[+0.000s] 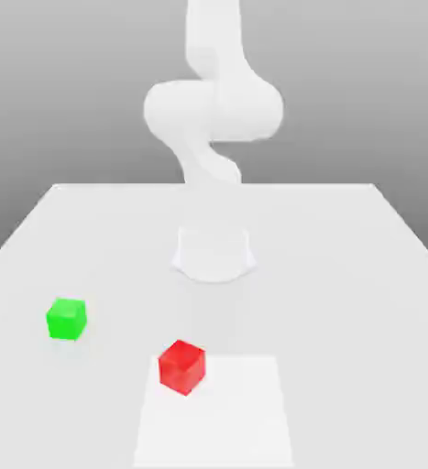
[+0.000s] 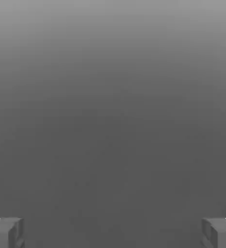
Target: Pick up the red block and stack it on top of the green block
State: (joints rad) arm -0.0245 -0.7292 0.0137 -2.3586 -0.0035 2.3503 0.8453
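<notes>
With its fingers standing wide apart and gripping nothing, the hand (image 2: 113, 232) is still raised and not yet over the red block (image 1: 181, 365), which is sitting near the table's (image 1: 345, 275) front edge, well apart from the green block (image 1: 66, 319) toward the exterior view's left edge.

- I see a pale tabletop (image 1: 364, 275) carrying the arm's base (image 1: 214, 254) near its far edge.
- Green block (image 1: 67, 319) by its left edge; red block (image 1: 181, 366) apart, near the front edge.
</notes>
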